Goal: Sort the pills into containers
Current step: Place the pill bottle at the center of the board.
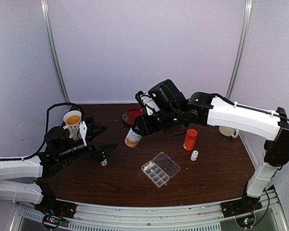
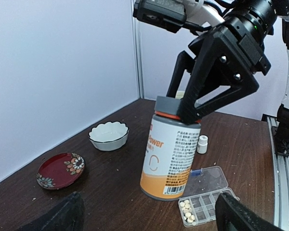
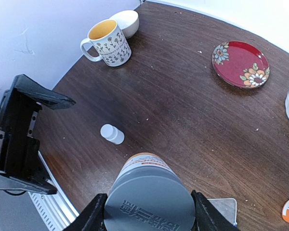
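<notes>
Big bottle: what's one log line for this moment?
right hand: shut on big bottle, tilted | left hand: open | pill box: open, pills inside

Dark brown wooden table (image 1: pixel 216 159), pale lavender walls (image 1: pixel 144 43), metal corner posts (image 1: pixel 53 53), even light.

The pill box (image 1: pixel 160 168) lies on the table (image 1: pixel 216 173) toward its front edge, lid open to the right rear, with pills (image 2: pixel 188 211) in cells at one end. Behind and left of the box is the large bottle (image 1: pixel 133 137), the plate (image 1: pixel 133 115) farther behind it, and the mug (image 1: pixel 73 122) far left. Right and behind the box are the small bottle (image 1: pixel 194 155), then the medium bottle (image 1: pixel 190 139), with a white mug farthest right.
</notes>
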You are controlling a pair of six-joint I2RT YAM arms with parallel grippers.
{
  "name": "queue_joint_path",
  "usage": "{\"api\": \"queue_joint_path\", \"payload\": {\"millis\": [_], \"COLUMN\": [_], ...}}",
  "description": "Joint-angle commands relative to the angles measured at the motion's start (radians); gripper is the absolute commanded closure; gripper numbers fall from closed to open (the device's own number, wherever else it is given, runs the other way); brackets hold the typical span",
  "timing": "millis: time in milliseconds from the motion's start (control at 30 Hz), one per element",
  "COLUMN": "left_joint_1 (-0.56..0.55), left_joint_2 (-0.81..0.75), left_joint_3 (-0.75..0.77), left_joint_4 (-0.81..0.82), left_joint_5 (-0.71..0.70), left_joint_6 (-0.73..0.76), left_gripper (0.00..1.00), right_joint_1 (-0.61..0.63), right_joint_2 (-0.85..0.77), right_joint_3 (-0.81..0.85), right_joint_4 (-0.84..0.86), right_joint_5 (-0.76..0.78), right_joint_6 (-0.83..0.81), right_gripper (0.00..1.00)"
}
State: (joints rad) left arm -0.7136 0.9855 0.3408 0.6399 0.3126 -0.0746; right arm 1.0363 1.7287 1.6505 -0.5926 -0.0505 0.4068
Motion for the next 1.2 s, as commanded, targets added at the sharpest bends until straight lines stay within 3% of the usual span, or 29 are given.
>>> {"api": "queue_joint_path", "payload": {"millis": [0, 267, 500, 633, 767, 867, 1167], "left_joint_1": [-0.003, -0.003, -0.003, -0.003, -0.003, -0.003, -0.003], "left_joint_2": [-0.044, -0.126, -0.122, -0.102, -0.059, -0.026, 0.108], "left_joint_3": [0.043, 0.117, 0.227, 0.244, 0.264, 0.293, 0.402], "left_joint_4": [-0.070, -0.353, -0.612, -0.634, -0.666, -0.706, -0.787], "left_joint_5": [-0.045, -0.312, -0.377, -0.383, -0.343, -0.348, -0.263], "left_joint_6": [0.007, -0.152, -0.218, -0.245, -0.262, -0.279, -0.315], "left_gripper": [0.02, 0.02, 0.02, 0.03, 0.02, 0.02, 0.02], "right_joint_1": [-0.001, 0.025, 0.033, 0.039, 0.039, 0.039, 0.038], "right_joint_2": [0.050, 0.276, 0.369, 0.383, 0.374, 0.337, 0.088], "right_joint_3": [0.044, 0.229, 0.266, 0.249, 0.218, 0.185, -0.020], "right_joint_4": [-0.037, -0.148, -0.193, -0.175, -0.150, -0.120, 0.015], "right_joint_5": [0.095, 0.216, 0.233, 0.235, 0.219, 0.198, 0.234], "right_joint_6": [-0.038, -0.091, -0.106, -0.112, -0.106, -0.103, -0.111], "right_gripper": [0.52, 0.49, 0.45, 0.42, 0.16, 0.04, 0.06]}}
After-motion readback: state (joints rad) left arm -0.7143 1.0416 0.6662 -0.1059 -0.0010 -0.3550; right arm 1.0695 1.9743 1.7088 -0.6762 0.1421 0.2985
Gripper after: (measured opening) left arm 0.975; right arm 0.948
